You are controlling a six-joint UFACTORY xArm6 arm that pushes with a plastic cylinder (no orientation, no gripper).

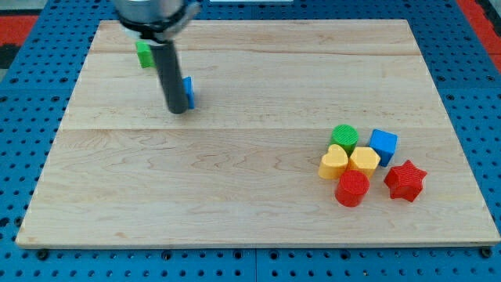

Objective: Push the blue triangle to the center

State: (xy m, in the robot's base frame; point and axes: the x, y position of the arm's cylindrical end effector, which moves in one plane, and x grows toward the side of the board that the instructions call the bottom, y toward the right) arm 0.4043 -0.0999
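The blue triangle (pixel 189 92) lies on the wooden board (pixel 250 188) in the upper left part, mostly hidden behind my rod. My tip (pixel 178 110) rests on the board, touching the triangle's left side. A green block (pixel 144 53) sits further up and left, partly hidden by the rod's upper body.
A cluster sits at the view's lower right: a green round block (pixel 344 135), a blue cube (pixel 383 145), two yellow blocks (pixel 333 162) (pixel 364 159), a red round block (pixel 351 188) and a red star (pixel 405 180). Blue pegboard (pixel 23 117) surrounds the board.
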